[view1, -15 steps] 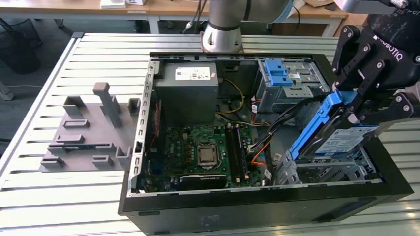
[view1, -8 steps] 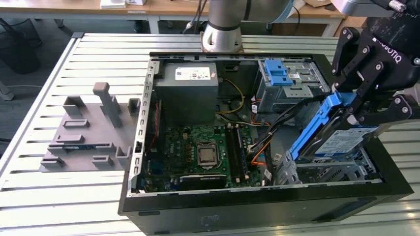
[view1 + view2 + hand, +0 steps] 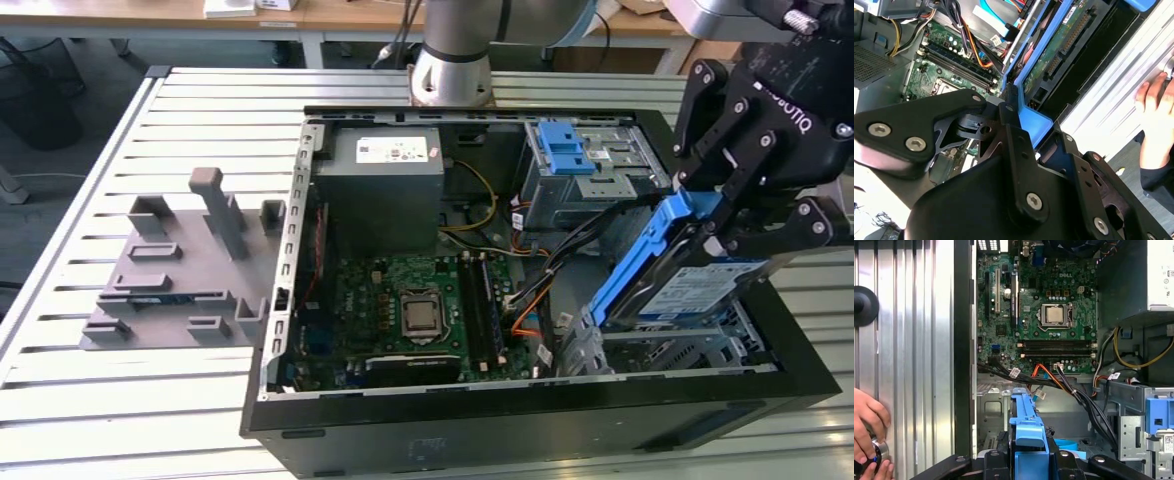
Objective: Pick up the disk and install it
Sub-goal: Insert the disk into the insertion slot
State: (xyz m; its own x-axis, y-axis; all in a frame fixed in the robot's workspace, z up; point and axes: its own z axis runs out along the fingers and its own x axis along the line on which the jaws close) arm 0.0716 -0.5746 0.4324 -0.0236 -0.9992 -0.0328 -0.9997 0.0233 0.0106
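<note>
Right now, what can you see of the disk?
The disk is a flat silver-black drive with a white-and-blue label, clipped in a blue plastic frame. Its underside shows a green circuit board in the second wrist view. The gripper grips it by its upper end, tilted steeply over the metal cage inside the computer case.

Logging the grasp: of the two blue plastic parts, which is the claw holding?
The blue carrier frame around the disk, tilted in the case; the claw is shut on it. The blue latch sits apart on the grey drive bay.
</note>
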